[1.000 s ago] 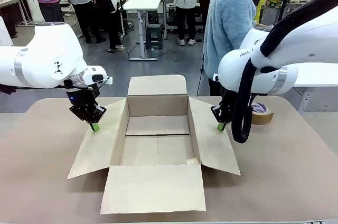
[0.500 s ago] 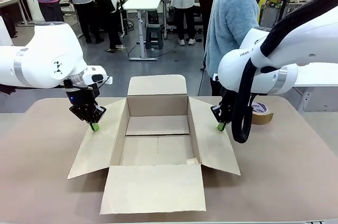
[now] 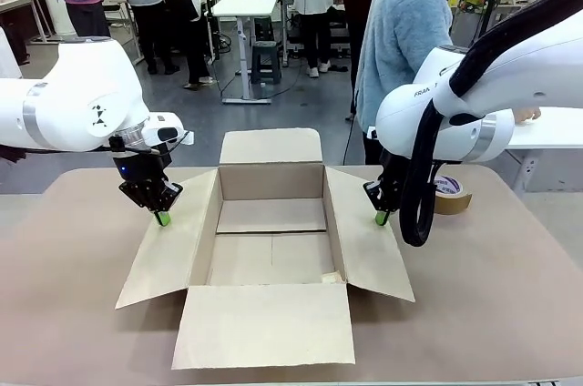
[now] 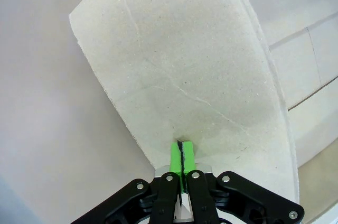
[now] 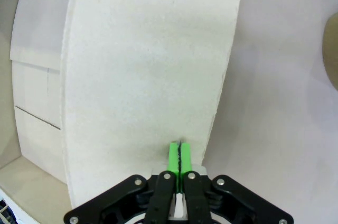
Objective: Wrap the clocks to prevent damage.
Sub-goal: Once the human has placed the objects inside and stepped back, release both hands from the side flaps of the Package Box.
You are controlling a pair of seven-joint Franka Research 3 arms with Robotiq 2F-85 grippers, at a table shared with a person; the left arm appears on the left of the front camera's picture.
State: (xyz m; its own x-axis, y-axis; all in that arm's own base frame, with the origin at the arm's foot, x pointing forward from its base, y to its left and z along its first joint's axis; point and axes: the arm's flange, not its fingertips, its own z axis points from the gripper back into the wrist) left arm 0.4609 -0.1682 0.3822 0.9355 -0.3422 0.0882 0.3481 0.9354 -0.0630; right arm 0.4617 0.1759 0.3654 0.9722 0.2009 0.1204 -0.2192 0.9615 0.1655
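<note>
The left claw (image 3: 162, 218) is fully closed, its green pads (image 4: 175, 156) pressed flat together with nothing between them. Its tip is at the outer edge of the left flap (image 3: 168, 254) of the box (image 3: 271, 182), though whether it touches the cardboard or hovers just above it I cannot tell. The right claw (image 3: 381, 218) mirrors it: its pads (image 5: 174, 156) are together and empty, and its tip is at the outer edge of the right flap (image 3: 369, 240). This placement looks deliberate. One closed tip on each side flap would pin both flaps outward and down, so the mouth is wide and the box cannot slide on the table (image 3: 73, 313) while something is lowered in. The near flap (image 3: 264, 324) lies flat toward the robot and the far flap (image 3: 271, 146) stands up behind, so all four are clear of the opening. The box holds nothing yet. Its floor is bare cardboard with a seam across it, apart from a small pale scrap in the near right corner that is too small to identify. Where the clocks are I cannot tell, and no bundle lies in the box or on the table beside it. A tape roll (image 3: 451, 193) sits on the table just beyond the right claw, probably for sealing later. A person (image 3: 401, 31) in a pale blue fleece stands at the far side, behind the right arm.
</note>
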